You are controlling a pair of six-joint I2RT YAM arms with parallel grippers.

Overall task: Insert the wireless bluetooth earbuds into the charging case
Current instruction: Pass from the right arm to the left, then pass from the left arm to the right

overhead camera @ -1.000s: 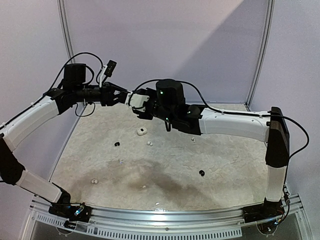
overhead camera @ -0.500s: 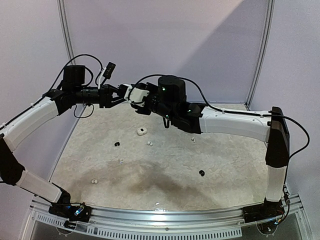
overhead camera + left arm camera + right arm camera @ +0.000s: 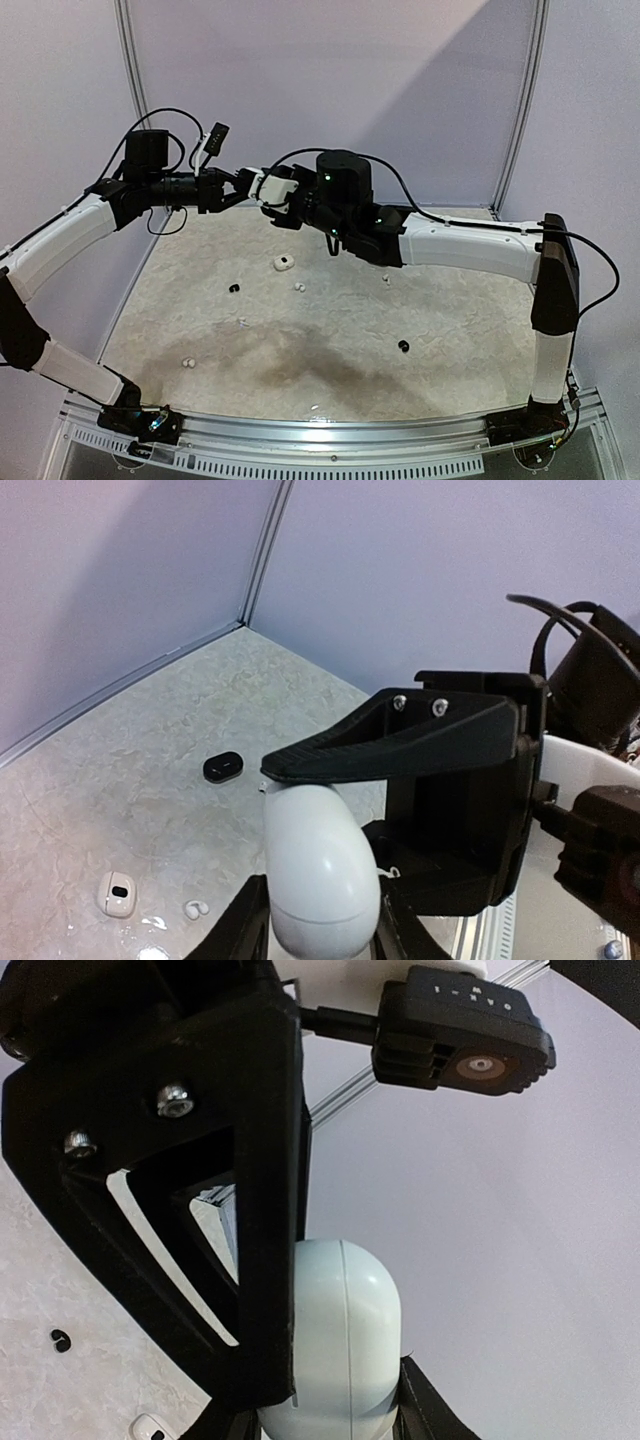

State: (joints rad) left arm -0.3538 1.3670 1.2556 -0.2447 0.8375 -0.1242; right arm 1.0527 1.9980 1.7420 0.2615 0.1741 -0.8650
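left jaws and right jaws both pinch the white charging case (image 3: 320,870).

Soft, even violet light. A diagonal shadow crosses the wall (image 3: 400,90); a dark patch lies on the table (image 3: 450,330). The close case (image 3: 320,870) looks slightly blurred.

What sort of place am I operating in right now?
Probably a robotics test booth, not a home: plain lilac panel walls in metal framing, a marble-look tabletop, and an aluminium mounting rail along the near edge.
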